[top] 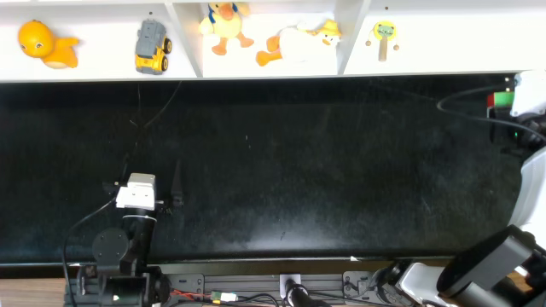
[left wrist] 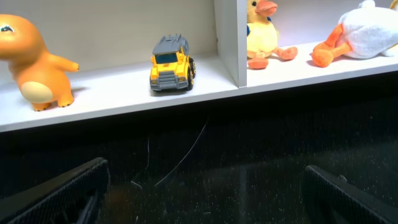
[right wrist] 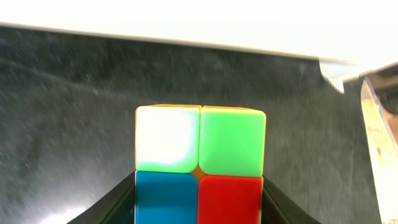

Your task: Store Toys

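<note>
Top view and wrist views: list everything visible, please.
shelf: 1, white, along table's far edge
dinosaur: 1, orange, left compartment
truck: 1, yellow and grey, left compartment, beside dinosaur
yellow duck: 1, yellow, middle compartment
white duck: 1, white with orange feet, middle compartment, lying down
figure: 1, yellow and green, right compartment
cube: 1, multicoloured, held in right gripper
table: 1, black
left gripper: 1, open, empty, over table facing left compartment
right gripper: 1, shut on cube, at table's right
</note>
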